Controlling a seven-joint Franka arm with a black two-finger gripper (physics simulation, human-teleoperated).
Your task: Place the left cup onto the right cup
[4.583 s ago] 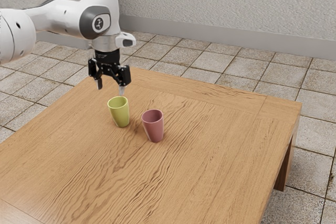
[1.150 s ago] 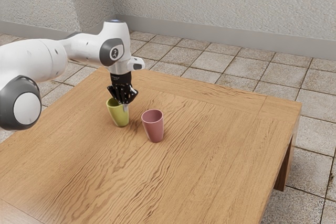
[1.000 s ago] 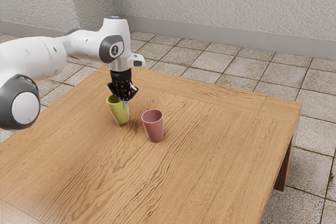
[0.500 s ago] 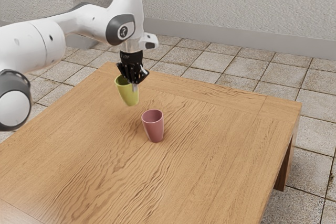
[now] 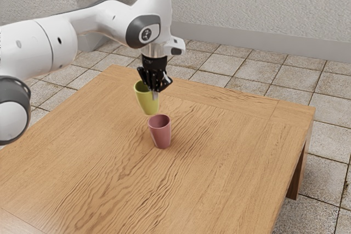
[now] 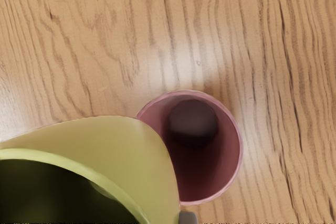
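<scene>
The green cup (image 5: 146,98) hung clear of the surface (image 5: 230,157), slightly tilted, left of centre in the exterior view. The tool (image 5: 155,87) was clamped on its rim from above. The pink cup (image 5: 159,131) stood upright on the surface, just below the green cup and slightly toward the exterior view's right. In the wrist view, the green cup partly covered its open mouth.

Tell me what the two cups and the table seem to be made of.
The green cup looks smooth and matte, one flat colour, thin rim: plastic or ceramic, I cannot tell. The pink cup looks the same. The table is wood: wavy brown grain lines, soft sheen.
</scene>
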